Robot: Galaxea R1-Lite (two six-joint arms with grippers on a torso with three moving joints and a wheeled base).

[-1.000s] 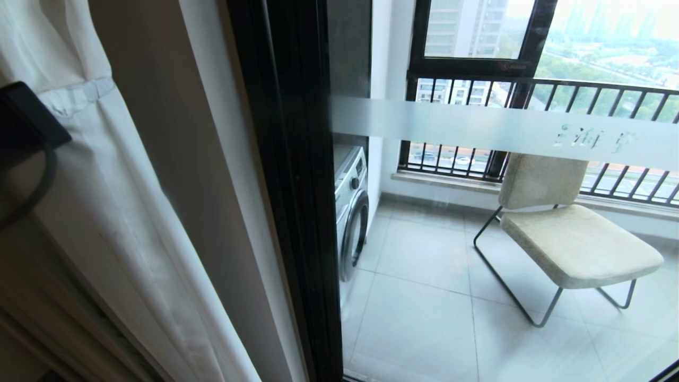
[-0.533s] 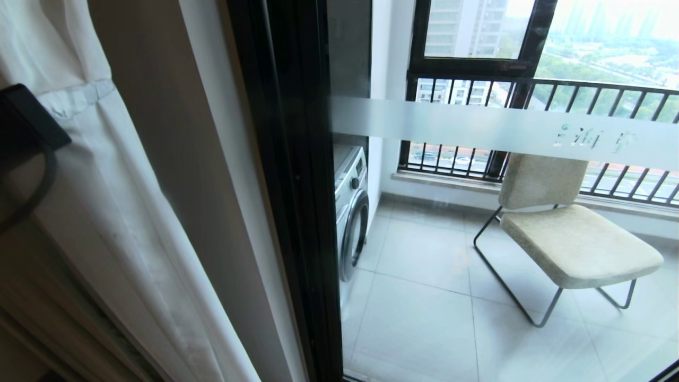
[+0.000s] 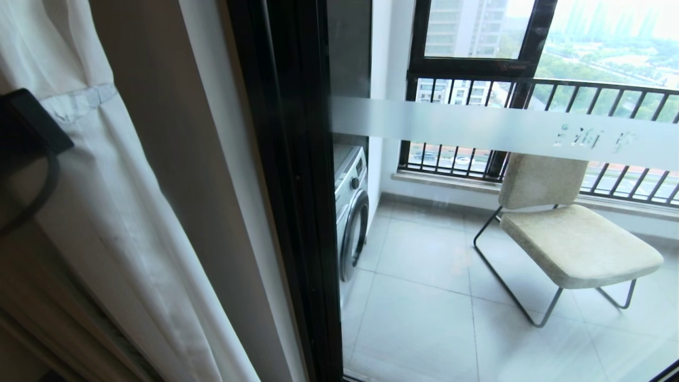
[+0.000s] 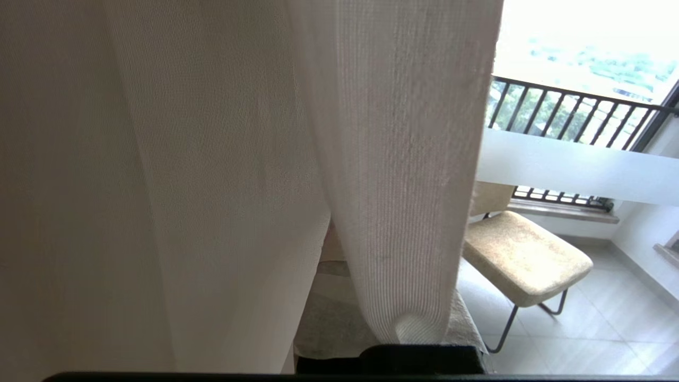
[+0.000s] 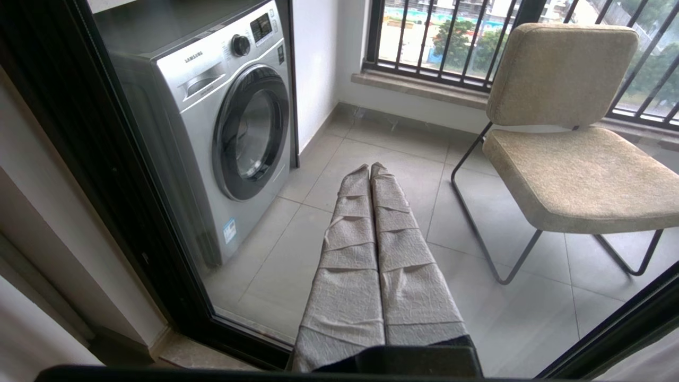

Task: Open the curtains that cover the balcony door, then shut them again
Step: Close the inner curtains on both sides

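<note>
The curtains (image 3: 106, 185) hang bunched at the left of the head view, white fabric with a sewn band. This leaves the balcony door (image 3: 289, 212), black-framed glass with a frosted stripe (image 3: 477, 127), uncovered. A black part of my left arm (image 3: 26, 127) presses against the fabric at the far left edge. In the left wrist view a ribbed fold of the curtains (image 4: 403, 159) runs down between the taped fingers (image 4: 329, 318) of my left gripper (image 4: 387, 254), which is shut on it; the fingertips are hidden. My right gripper (image 5: 370, 168) is shut and empty, low before the glass.
Behind the glass stand a silver washing machine (image 5: 223, 122) at the left and a beige chair (image 5: 573, 159) on thin metal legs at the right. A black-framed window with railing bars (image 3: 530, 90) closes the balcony's far side.
The black part of my left arm and the curtain band beside it have slipped slightly lower. Everything else looks the same.
</note>
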